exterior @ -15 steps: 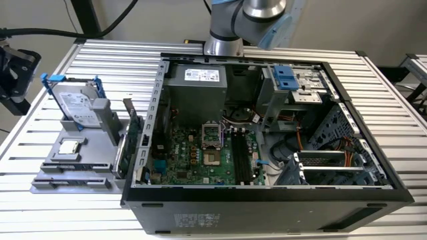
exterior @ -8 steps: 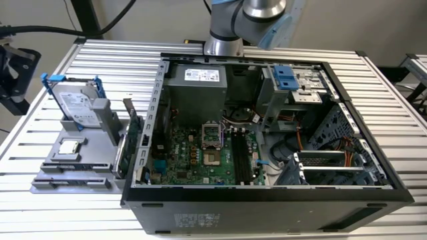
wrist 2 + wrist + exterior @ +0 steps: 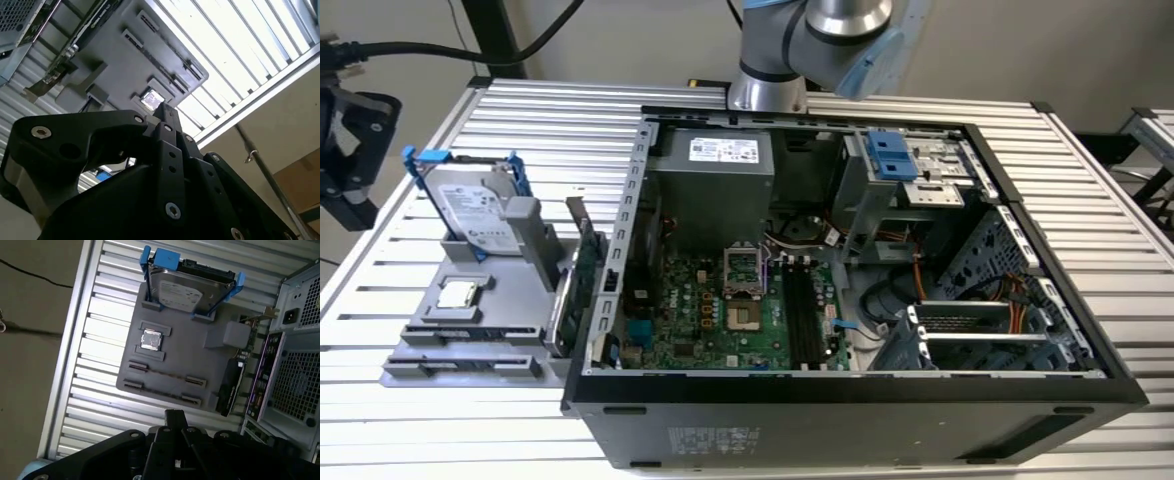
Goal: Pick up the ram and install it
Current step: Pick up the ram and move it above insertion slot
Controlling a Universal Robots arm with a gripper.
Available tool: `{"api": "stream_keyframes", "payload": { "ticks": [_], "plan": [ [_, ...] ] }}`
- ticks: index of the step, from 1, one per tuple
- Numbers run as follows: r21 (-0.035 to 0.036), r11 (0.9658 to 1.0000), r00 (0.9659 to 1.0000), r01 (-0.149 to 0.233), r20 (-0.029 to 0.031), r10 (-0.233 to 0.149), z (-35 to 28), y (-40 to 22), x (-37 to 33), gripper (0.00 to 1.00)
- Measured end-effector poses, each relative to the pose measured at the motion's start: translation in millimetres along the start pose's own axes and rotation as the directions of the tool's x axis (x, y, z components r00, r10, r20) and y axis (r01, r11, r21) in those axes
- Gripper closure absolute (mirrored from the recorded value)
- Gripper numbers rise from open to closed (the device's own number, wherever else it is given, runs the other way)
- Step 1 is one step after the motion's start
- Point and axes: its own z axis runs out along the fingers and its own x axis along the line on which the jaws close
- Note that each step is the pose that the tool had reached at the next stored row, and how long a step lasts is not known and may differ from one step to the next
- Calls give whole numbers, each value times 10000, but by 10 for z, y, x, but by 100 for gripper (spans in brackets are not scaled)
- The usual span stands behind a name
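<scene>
The ram (image 3: 165, 375) is a thin dark strip standing on edge between two clips of a grey parts holder (image 3: 185, 352), beside the open computer case (image 3: 854, 390). In both wrist views my gripper (image 3: 174, 414) (image 3: 167, 111) hangs well above that holder, near its ram slots. Its black fingers are shut together with nothing between them. The motherboard's long black memory slots (image 3: 803, 315) lie inside the case, right of the processor socket (image 3: 742, 290).
On the holder (image 3: 480, 340) stand a silver hard drive in a blue frame (image 3: 470, 205), a small square chip (image 3: 458, 294) and an upright green card (image 3: 583, 265). The arm's base (image 3: 767, 70) rises behind the case. Black equipment (image 3: 347, 130) stands at the exterior view's left.
</scene>
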Motion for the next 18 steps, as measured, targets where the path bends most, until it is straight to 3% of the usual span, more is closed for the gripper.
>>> {"api": "stream_keyframes", "payload": {
  "ticks": [4, 8, 11, 18],
  "plan": [
    [-9, 9989, 9989, 466, -18, -466, 0, 0, 0, 100],
    [-20, 9956, 9956, 939, -35, -939, 0, 0, 0, 100],
    [-31, 9904, 9904, 1384, -52, -1384, 0, 0, 0, 100],
    [-53, 9746, 9746, 2240, -82, -2240, 0, 0, 0, 100]
  ]
}}
